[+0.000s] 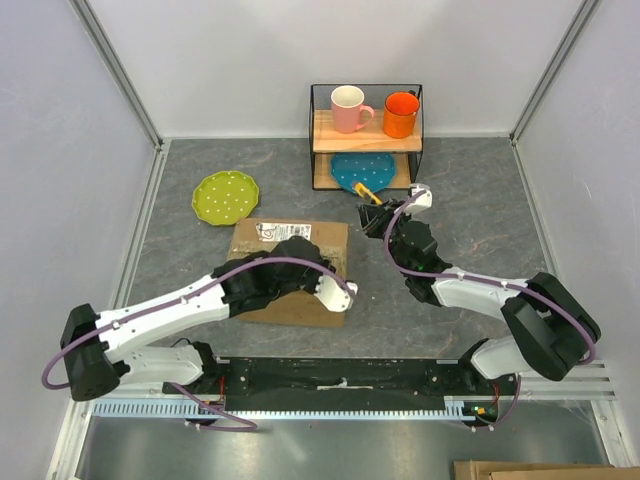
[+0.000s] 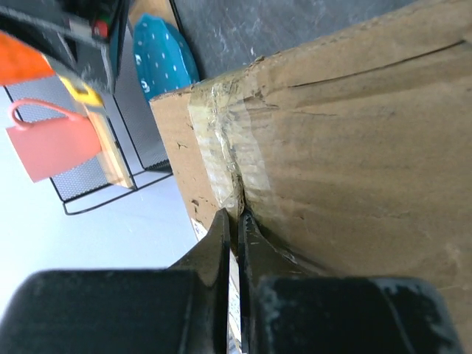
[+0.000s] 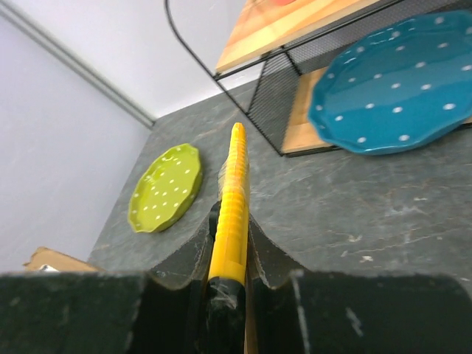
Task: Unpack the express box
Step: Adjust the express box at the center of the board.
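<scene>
Top external view: a grey, stone-patterned table (image 1: 480, 200) fills the floor of a booth closed in by plain white walls (image 1: 250, 60) with aluminium posts in the corners. One express box (image 1: 335, 245) lies flat on the table, label up, just ahead of the arm bases and partly covered by the left arm.

Taking the express box as the mark:
- one green plate (image 1: 225, 197) with white dots lies on the table beyond its far left corner
- one black wire rack (image 1: 325, 140) with two wooden shelves stands beyond its far right corner, against the back wall
- two mugs stand on the rack's upper shelf, one pink mug (image 1: 348, 108) and one orange mug (image 1: 400, 114)
- one teal plate (image 1: 363, 172) with white dots lies on the lower shelf

There are two arms, so two claws. The left claw (image 2: 234, 221) is pressed together, its tips at the clear-taped seam on the box's right edge; whether any tape sits between them cannot be told. The right claw (image 3: 230, 225) hovers to the right of the box, near the rack, pinching one yellow box cutter (image 3: 234, 184) that points toward the back wall
</scene>
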You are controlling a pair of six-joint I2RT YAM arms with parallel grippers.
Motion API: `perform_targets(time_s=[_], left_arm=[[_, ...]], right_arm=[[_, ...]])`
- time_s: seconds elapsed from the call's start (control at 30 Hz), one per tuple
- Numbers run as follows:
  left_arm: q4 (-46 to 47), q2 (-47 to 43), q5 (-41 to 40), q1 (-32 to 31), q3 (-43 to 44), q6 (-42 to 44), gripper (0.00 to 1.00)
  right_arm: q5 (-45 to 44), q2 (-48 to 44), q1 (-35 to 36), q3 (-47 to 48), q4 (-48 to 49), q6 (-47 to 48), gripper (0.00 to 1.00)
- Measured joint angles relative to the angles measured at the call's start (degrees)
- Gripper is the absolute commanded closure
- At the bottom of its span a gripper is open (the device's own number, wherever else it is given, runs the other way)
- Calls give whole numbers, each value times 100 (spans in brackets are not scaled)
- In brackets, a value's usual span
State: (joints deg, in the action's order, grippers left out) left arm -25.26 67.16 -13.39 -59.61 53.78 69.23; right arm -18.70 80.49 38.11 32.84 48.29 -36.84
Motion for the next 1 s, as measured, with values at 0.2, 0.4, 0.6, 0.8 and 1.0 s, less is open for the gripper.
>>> perform_targets(time_s=[0.2, 0.4, 0.6, 0.8, 1.0], left_arm=[[-219, -610, 293, -341, -249, 2, 98], [-448, -1134, 481, -374, -321, 28, 98], [-428, -1626, 501, -378, -584, 181, 98], [127, -2087, 463, -380, -1475, 870, 98], [769, -2120, 448, -378, -1818, 1311, 97]], right_arm=[[608, 173, 2, 0, 391, -199, 100], [739, -111, 81, -507, 404, -343, 100], [623, -2159, 116, -1357, -584, -343, 100], [697, -4417, 114, -1561, -1663, -459, 100], [1716, -5040, 114, -1561, -2761, -332, 100]])
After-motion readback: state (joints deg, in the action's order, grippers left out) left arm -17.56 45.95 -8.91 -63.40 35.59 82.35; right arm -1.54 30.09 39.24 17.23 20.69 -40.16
